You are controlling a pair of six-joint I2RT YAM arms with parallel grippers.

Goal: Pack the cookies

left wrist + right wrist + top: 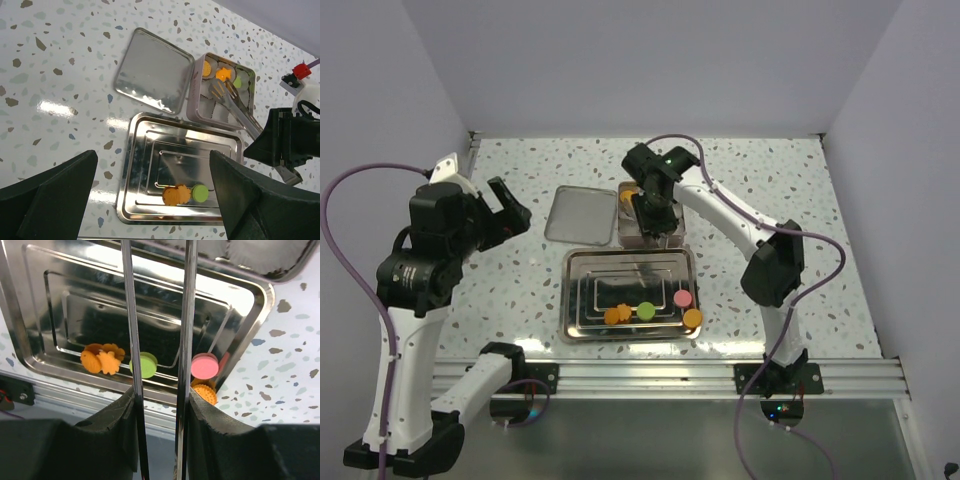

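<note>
Nearest the arms, the steel tray (575, 300) has loose cookies (617, 314) lined up along its near edge. There is an overlapping orange pair (175, 195), a green disc (144, 365), a pink disc (204, 366) and one more orange cookie (205, 392) tucked by the corner. That makes five or so waiting, so the packing looks only partway through.

Off to the left, the left gripper (510, 208) hangs over the table (820, 200) with its jaws spread wide and nothing between them.

Just past the tray, the right gripper (655, 205) is clamped on a pair of metal tongs (235, 102), squeezing the two arms close. The tips reach down into the box (196, 102). In there, among the paper cups (212, 106), sit an orange flower (223, 74), a green piece (238, 81) and an orange round (206, 70).

Beside the box lies the lid (152, 70), off and flat on the table, so closing up looks to be left too.

It is hard to call whether the tong tips carry a cookie, as they blur against a cup. From above the arm covers most of the box, so the full count packed cannot be told.
</note>
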